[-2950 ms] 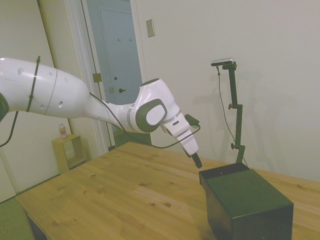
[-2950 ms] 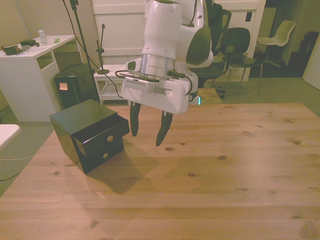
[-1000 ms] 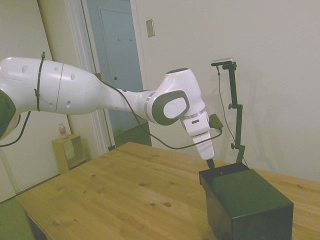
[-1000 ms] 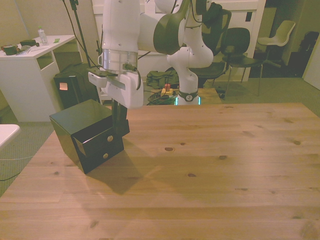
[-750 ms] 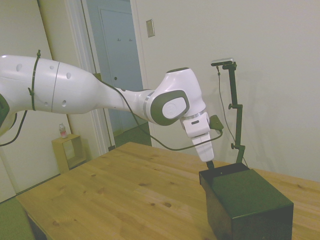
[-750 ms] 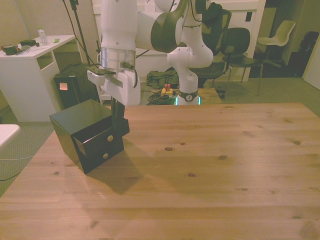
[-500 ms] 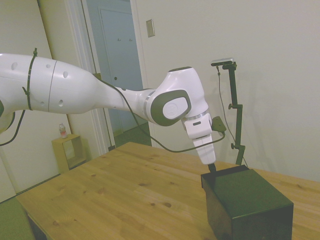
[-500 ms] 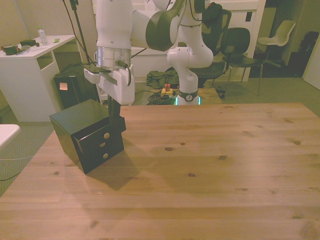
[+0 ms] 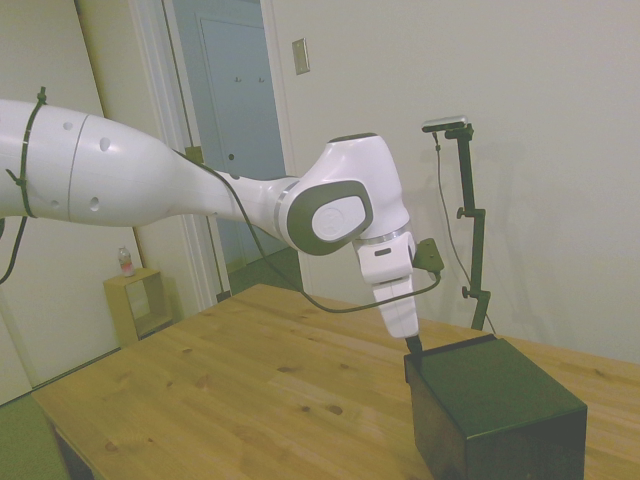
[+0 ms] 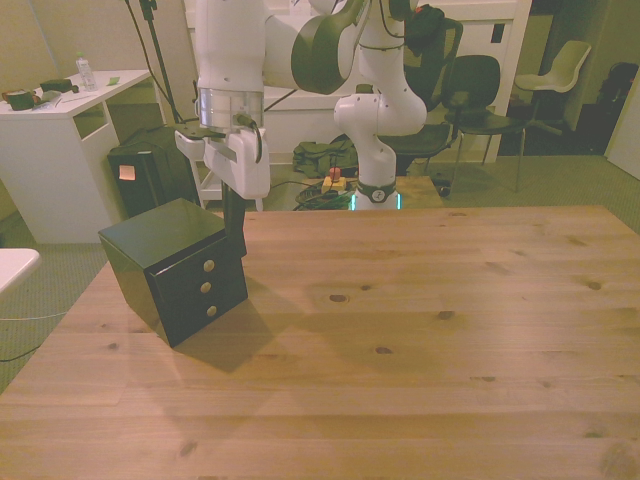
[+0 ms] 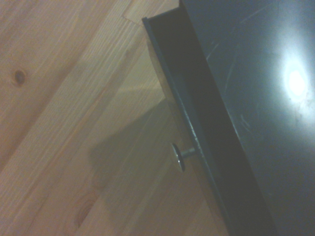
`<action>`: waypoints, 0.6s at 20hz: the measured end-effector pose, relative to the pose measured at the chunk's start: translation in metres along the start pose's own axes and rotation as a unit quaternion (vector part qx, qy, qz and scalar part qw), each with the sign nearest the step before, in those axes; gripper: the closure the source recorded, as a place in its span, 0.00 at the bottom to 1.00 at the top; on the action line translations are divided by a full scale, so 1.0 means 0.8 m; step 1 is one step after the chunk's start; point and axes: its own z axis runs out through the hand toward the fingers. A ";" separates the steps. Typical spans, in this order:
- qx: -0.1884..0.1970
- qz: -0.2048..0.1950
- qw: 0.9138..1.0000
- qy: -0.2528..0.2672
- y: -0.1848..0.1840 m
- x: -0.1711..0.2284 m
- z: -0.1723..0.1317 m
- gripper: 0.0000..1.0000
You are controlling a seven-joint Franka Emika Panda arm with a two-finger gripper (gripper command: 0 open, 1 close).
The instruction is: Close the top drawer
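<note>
- Cabinet (image 10: 172,270): small black cube, standing on the wooden table (image 10: 420,340) near the front view's left edge, turned at an angle so one corner faces the camera. In the side view it sits at the table's near right end.
- Top drawer (image 10: 190,262): uppermost layer of the cabinet. In the front view its face lies nearly level with the two faces beneath it; three round pale knobs stand in a column, the top one (image 10: 209,265) belonging to this drawer.
- Wrist view: shows the drawer front edge-on with one knob (image 11: 178,156) on a short stem projecting over the wood. A broad dark opening runs behind the front.
- Gripper (image 10: 236,232): points straight down, its dark fingers at the cabinet's upper corner on the front view's right, right beside the top drawer's face. In the side view the fingertips (image 9: 414,346) sit at the cabinet's top far edge. Contact looks likely but cannot be confirmed.
- Finger spread: seen edge-on in both outer views, the fingers merge into one dark bar; wide or narrow cannot be told. Nothing is seen held.
- Arm (image 9: 180,190): white, reaching in from the side view's left, with a black cable looping under the wrist.
</note>
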 end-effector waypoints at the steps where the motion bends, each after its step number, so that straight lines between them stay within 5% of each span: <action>1: -0.001 0.002 1.000 -0.001 0.003 0.000 0.000 1.00; 12: 0.018 0.003 1.000 0.007 -0.014 0.006 -0.013 1.00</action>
